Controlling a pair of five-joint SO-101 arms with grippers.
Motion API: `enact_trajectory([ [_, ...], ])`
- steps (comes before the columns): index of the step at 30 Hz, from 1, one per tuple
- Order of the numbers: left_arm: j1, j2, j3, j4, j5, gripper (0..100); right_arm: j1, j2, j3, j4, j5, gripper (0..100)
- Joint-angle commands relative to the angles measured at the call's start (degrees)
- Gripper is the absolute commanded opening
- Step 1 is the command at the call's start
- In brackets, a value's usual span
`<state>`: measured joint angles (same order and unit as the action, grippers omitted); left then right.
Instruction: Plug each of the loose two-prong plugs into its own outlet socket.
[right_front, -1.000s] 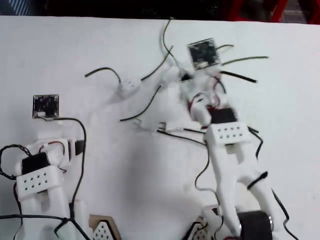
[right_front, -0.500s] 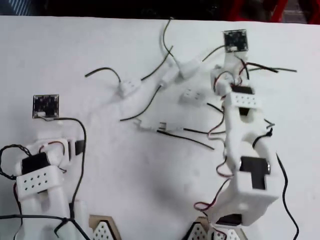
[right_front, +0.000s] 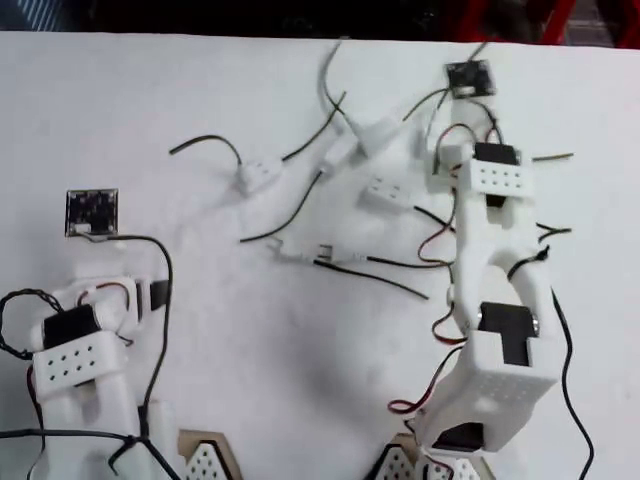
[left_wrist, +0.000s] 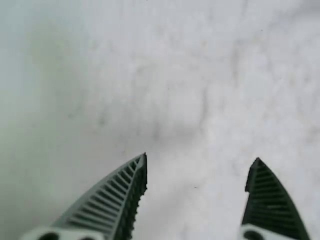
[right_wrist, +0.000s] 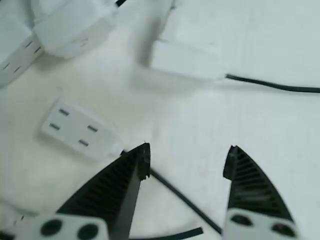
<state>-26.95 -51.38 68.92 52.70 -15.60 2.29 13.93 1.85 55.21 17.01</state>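
A loose two-prong plug (right_front: 322, 251) lies mid-table on its black cable. White outlet sockets lie behind it: one at the left (right_front: 257, 175), two close together (right_front: 358, 140), and one (right_front: 390, 190) beside the right arm (right_front: 490, 180). In the right wrist view my right gripper (right_wrist: 186, 160) stands open above the table with nothing between its fingers. The slotted outlet socket (right_wrist: 79, 131) lies just off one fingertip (right_wrist: 140, 159). Another white block (right_wrist: 187, 60) with a black cable lies farther off. My left gripper (left_wrist: 200, 167) is open over bare table at the front left.
Loose black cables (right_front: 290, 215) cross the middle and back of the table. One black cable (right_wrist: 180, 197) runs under the right gripper. The left arm (right_front: 80, 350) stands at the front left corner. Bare table lies between the arms (right_front: 280, 370).
The right arm has swung from over the middle cluster of outlets to the right and stretched toward the back, uncovering the outlet socket beside it. The left arm has not moved.
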Motion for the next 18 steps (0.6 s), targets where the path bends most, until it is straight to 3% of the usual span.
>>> enact_trajectory([
  [1, -0.3, -1.2, 0.0, -1.1, 0.5, 31, -5.7, -4.3, -2.4, 5.1, 3.4, 23.2],
  [9, -0.4, -1.2, 0.0, -1.1, 0.5, 31, -13.1, 2.2, -3.9, 4.1, 7.6, 23.4],
  [18, -0.4, -1.2, 0.8, -1.6, 0.4, 31, -13.1, 15.4, -14.0, 1.6, 7.3, 23.4],
])
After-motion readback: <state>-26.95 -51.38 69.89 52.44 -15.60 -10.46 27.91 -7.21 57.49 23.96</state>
